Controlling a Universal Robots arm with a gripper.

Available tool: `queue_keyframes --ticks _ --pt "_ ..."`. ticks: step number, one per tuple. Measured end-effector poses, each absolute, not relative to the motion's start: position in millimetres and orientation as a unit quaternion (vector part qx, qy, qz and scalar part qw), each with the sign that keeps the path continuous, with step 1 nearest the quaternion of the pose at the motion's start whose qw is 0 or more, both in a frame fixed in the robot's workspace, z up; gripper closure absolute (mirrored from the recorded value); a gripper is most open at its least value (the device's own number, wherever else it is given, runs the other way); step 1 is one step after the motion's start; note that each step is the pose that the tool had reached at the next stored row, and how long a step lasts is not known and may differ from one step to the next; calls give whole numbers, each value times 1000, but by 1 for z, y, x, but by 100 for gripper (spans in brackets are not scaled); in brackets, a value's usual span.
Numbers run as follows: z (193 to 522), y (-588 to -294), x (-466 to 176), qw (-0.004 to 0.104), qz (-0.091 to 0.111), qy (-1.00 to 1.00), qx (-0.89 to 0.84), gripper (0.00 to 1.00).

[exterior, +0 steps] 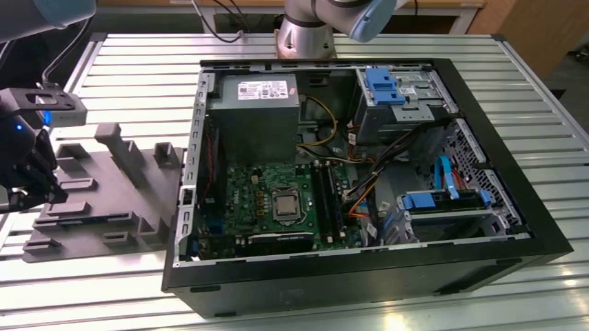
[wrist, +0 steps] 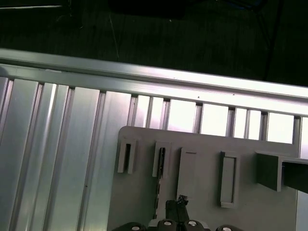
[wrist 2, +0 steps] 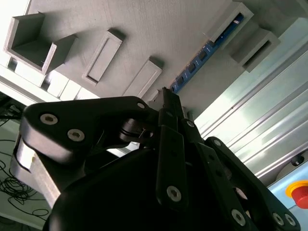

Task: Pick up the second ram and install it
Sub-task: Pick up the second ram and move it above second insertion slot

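The second ram (wrist 2: 204, 50) is a thin blue-green strip standing on edge in a slot of the gray moulded fixture (wrist 2: 159, 29). In the first wrist view the ram (wrist: 157, 190) is a dark line on the fixture (wrist: 207, 192). My gripper (wrist 2: 167, 96) has its black fingers pressed together, tips right by the ram's near end; I cannot tell if they touch it. In the exterior view the gripper (exterior: 48, 193) hangs over the fixture (exterior: 110, 200) at the far left. The motherboard's black memory slots (exterior: 327, 200) lie inside the open computer case (exterior: 497, 255).
The fixture has upright posts (exterior: 118, 141) and lies on a slatted metal table (exterior: 138, 69), beside the case on the exterior view's left. The table's edge rail (wrist: 144, 77) runs close along the fixture's left side. A red button (wrist 2: 301, 192) sits off the table. Cables and blue drive bays crowd the case.
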State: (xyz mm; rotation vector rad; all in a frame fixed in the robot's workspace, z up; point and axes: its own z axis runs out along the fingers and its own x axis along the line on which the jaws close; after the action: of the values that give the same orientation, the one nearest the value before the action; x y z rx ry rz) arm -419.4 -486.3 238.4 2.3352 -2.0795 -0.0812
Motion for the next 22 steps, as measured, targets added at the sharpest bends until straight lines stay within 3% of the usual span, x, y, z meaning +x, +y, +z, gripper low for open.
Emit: queue_keyframes --ticks 22 --pt "234 -495 -416 7 -26 -671 741 89"
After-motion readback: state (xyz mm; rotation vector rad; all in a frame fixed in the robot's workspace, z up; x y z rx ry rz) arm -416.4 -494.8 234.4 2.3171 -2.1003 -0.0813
